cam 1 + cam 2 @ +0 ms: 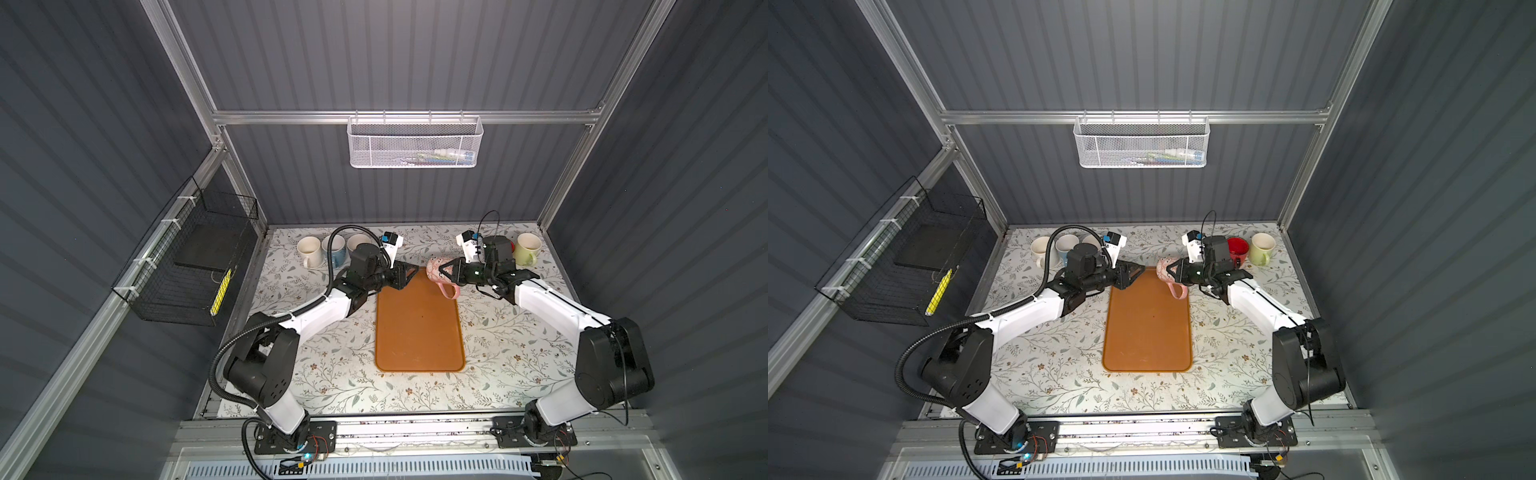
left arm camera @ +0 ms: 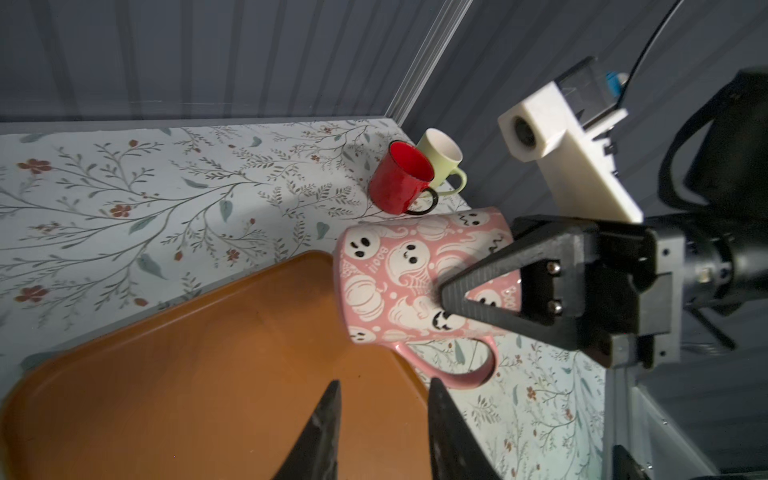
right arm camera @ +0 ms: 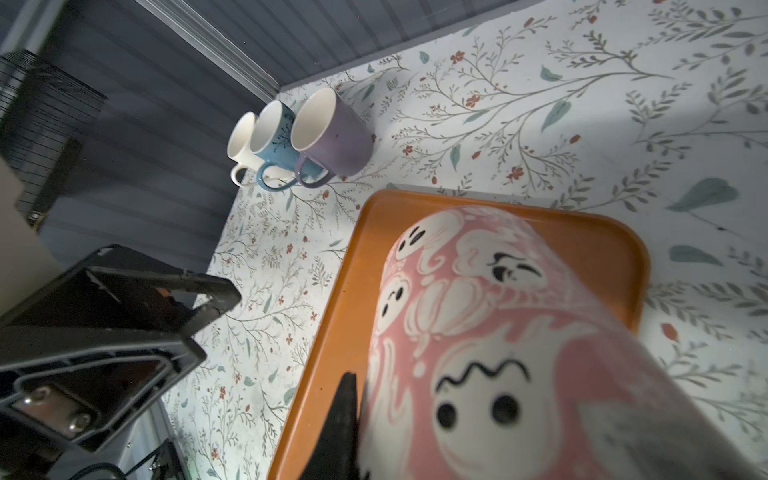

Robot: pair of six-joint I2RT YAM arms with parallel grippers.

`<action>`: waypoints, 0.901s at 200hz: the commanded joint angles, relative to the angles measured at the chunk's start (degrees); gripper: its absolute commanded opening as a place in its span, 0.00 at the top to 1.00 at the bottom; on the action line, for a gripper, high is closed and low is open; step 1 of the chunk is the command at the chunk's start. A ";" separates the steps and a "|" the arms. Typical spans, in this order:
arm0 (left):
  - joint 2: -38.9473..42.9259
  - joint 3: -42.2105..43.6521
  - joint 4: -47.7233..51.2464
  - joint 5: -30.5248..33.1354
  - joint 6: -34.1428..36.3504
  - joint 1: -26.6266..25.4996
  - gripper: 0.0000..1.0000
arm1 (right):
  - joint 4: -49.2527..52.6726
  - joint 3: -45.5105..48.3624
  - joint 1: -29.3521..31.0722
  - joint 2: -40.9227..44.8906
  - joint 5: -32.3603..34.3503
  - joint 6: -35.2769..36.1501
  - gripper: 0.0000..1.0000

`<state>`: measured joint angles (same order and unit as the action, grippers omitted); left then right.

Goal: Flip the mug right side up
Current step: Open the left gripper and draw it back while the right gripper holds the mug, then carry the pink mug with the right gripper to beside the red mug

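Observation:
The pink mug with white ghosts lies on its side in the air over the far right corner of the orange tray. My right gripper is shut on the mug's wall at the rim end; one black finger lies on the outside. The mug's base points toward my left gripper and its handle hangs down. The left gripper is open and empty, just left of the mug over the tray's far edge. In the right wrist view the mug fills the foreground.
Three upright mugs, cream, blue and purple, stand at the far left. A red mug and a pale green mug stand at the far right. A white mesh basket hangs on the back wall, a black wire basket on the left wall.

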<state>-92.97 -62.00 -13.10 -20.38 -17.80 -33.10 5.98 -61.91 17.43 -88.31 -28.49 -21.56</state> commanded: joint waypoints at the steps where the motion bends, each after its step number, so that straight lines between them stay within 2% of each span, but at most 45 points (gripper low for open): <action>1: 3.57 -2.81 10.43 6.53 7.21 -0.56 0.65 | 6.75 -4.98 0.32 3.14 3.71 7.09 1.00; 30: 6.82 -3.48 15.76 10.36 10.43 -0.74 0.65 | 15.94 -11.72 0.29 1.56 11.60 11.30 1.00; 72: 10.94 -2.77 20.65 14.48 12.75 -0.82 0.65 | 26.40 -20.55 0.23 -2.91 17.08 14.52 1.00; 118: 14.99 0.08 23.81 17.70 13.23 -0.82 0.65 | 33.31 -29.22 0.06 -8.95 22.99 18.23 1.00; 180: 21.31 3.67 27.22 20.42 13.16 -0.82 0.65 | 39.80 -40.52 -1.34 -17.45 25.99 21.77 1.00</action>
<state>-74.15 -59.61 11.42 -1.80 -5.56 -33.47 44.80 -97.01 16.64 -104.84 -5.30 -2.81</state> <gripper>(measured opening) 0.349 0.116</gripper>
